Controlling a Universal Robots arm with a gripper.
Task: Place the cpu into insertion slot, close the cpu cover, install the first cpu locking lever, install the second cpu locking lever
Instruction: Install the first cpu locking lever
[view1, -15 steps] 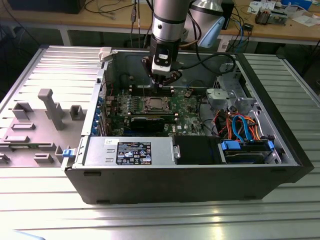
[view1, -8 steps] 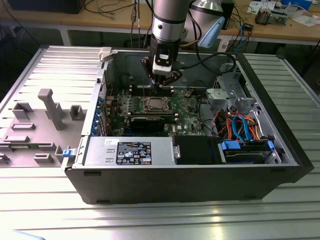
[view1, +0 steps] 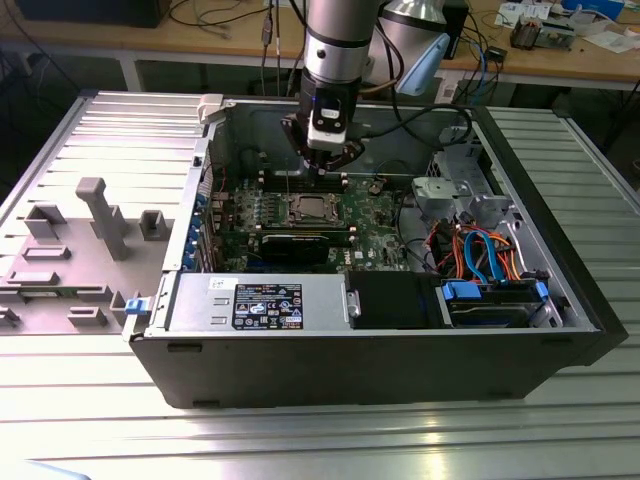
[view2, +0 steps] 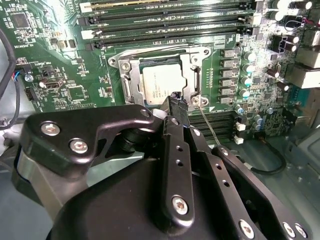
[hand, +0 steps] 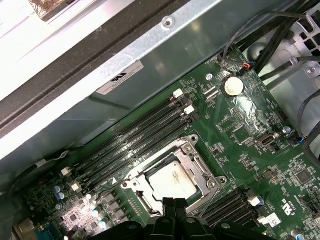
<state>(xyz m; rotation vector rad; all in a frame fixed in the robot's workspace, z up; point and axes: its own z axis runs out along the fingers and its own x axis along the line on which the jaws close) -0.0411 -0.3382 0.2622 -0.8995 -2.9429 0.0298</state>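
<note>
The cpu (view2: 160, 85) (hand: 172, 182) lies flat in the insertion slot (view1: 305, 210) on the green motherboard, silvery top face up. The cpu cover (view2: 131, 82) (hand: 192, 155), a silver frame, lies down around it. A thin metal locking lever (view2: 207, 127) runs slanted past one corner of the socket. My gripper (view2: 177, 102) (hand: 173, 204) (view1: 325, 165) hangs just above the socket's edge, black fingers shut together with nothing seen between them. Its tips sit close to the lever's end; I cannot tell whether they touch.
Long memory slots (view2: 165, 22) (hand: 135, 137) flank the socket. A black graphics card (view1: 295, 245) lies in front of it, a power supply (view1: 260, 300) at the case's front. A grey drive cage (view1: 455, 190) and cables (view1: 480, 250) are at the exterior view's right. The case wall (hand: 150, 55) stands close.
</note>
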